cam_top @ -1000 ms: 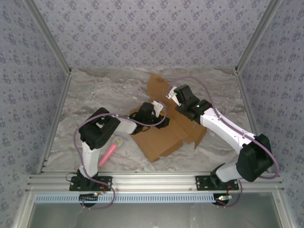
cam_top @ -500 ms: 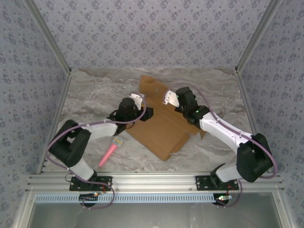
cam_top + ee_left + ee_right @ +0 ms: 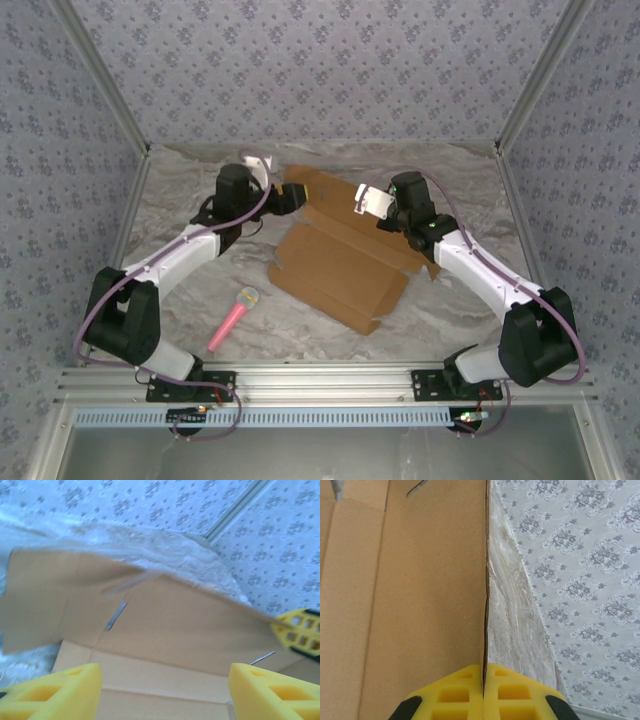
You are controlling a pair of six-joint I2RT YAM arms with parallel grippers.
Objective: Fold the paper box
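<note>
right fingers (image 3: 455, 692) are clamping together on the paper box (image 3: 420, 580), its thin edge running straight into the seam between the two yellow pads. right gripper (image 3: 372, 204) is hanging over the far half of the table (image 3: 180, 230), right of centre, pinching a raised far flap. left fingers (image 3: 55, 692) are standing wide apart, with cardboard showing beyond the tips. left gripper (image 3: 288, 193) is sitting at the sheet's far left corner, close to the table's far edge. box is lying mostly flat and unfolded around mid-table, skewed, one corner pointing at the near edge and the far flaps tilting up. pink stick with a yellowish tip (image 3: 232, 318) is lying apart from it, toward the near left corner.
</note>
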